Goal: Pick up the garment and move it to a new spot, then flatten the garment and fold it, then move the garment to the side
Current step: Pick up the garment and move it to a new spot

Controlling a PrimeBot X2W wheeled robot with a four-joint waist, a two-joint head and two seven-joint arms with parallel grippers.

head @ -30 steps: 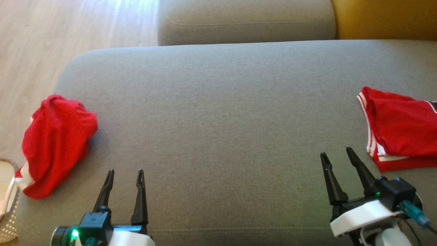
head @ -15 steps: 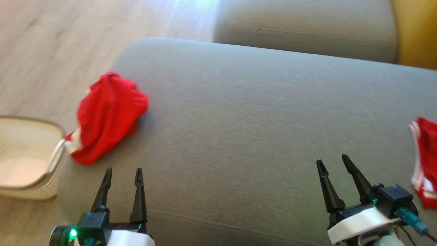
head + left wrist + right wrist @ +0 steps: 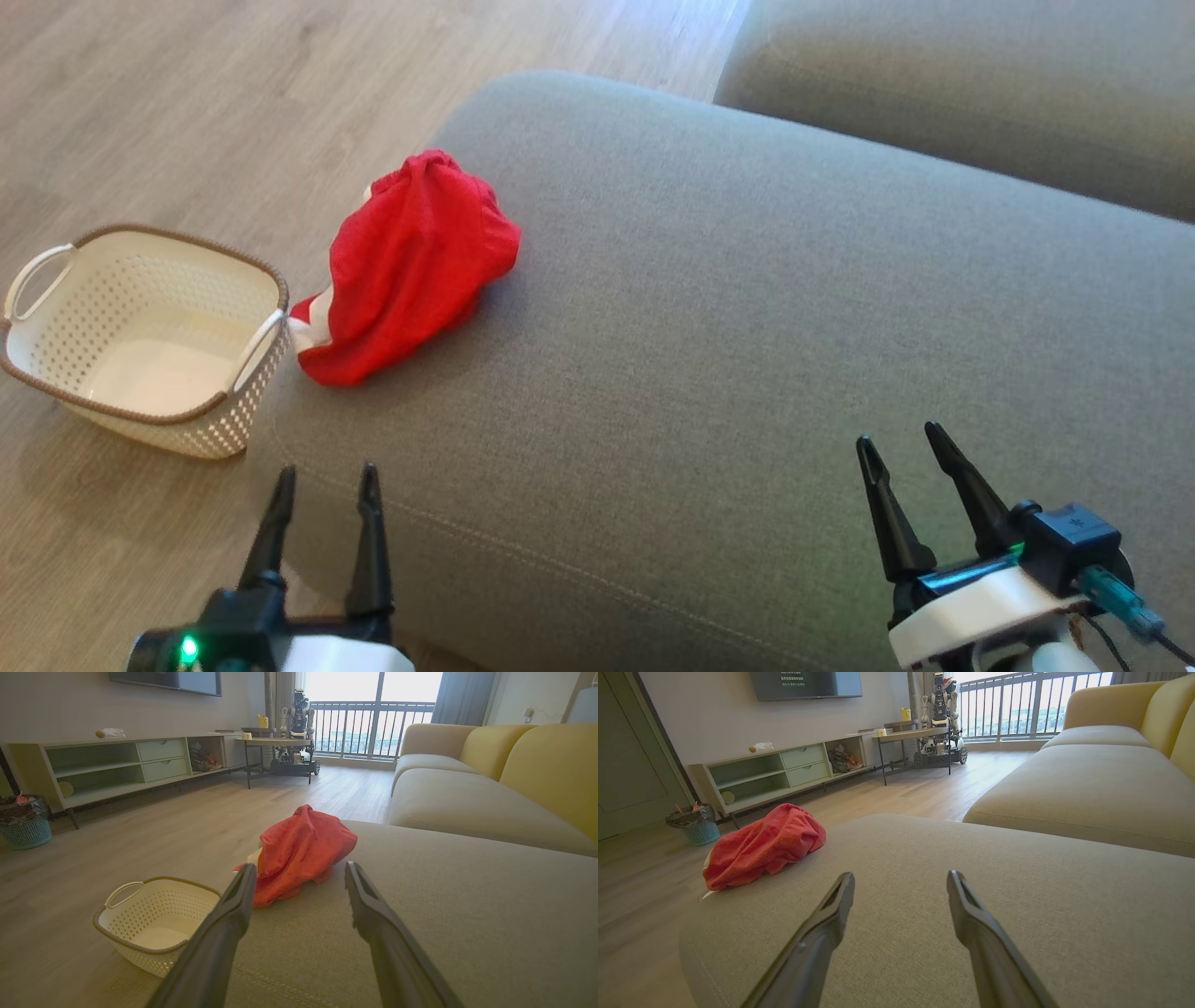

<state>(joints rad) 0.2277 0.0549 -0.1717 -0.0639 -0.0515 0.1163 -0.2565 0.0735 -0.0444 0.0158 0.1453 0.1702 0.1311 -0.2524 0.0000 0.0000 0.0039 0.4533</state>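
A crumpled red garment [image 3: 406,266] with white trim lies at the left end of the grey sofa cushion [image 3: 747,355], partly hanging over its edge. It also shows as a heap [image 3: 299,851] in the left wrist view and further left [image 3: 763,847] in the right wrist view. My left gripper [image 3: 322,476] is open at the lower left, near the cushion's front corner, well short of the garment. My right gripper [image 3: 901,443] is open over the cushion at the lower right. Both are empty.
A cream perforated basket [image 3: 37,369] with handles stands on the wooden floor just left of the cushion, beside the garment. Another sofa seat [image 3: 980,93] lies beyond. Across the room are a TV cabinet [image 3: 117,760], a small table and a teal bin [image 3: 25,828].
The head camera has turned left: the garment and basket now sit nearer the picture's middle, and the second red garment at the right has left the view. Both grippers stay open.
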